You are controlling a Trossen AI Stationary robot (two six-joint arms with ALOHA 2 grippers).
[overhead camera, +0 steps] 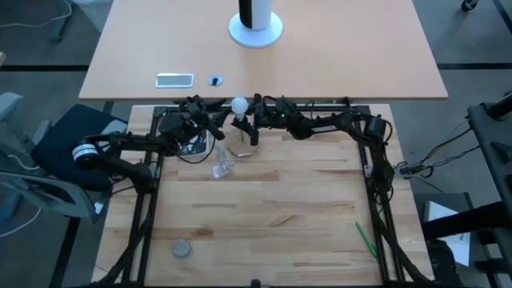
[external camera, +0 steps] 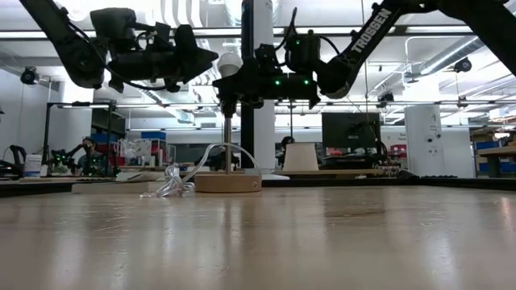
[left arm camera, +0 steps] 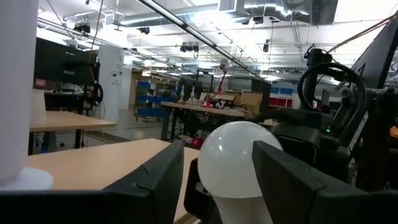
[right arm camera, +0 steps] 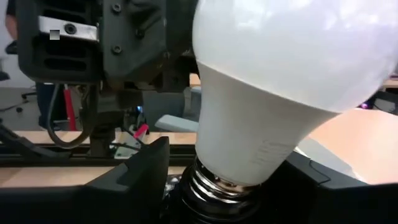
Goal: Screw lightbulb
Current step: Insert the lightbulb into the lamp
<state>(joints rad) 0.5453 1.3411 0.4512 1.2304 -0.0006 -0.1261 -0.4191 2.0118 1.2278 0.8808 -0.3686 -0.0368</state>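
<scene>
the lightbulb (overhead camera: 238, 104) sits upright atop the lamp stem (external camera: 228, 141) on its wooden base (external camera: 228, 183), flanked by the spread, released right gripper (overhead camera: 250, 122) and the open left gripper (overhead camera: 218, 120), so regrip squarely round the globe before turning.

Open workshop hall, exposed ducts (left arm camera: 261, 7) and strip lights overhead. Pale wood desk (overhead camera: 320, 64) behind the slatted worktable (overhead camera: 272, 208). Grey floor, office chair (overhead camera: 32, 172) at one side. White pillar (external camera: 256, 89), dark monitor (external camera: 349, 129), benches and blue shelving (left arm camera: 152, 99) in the distance.
</scene>
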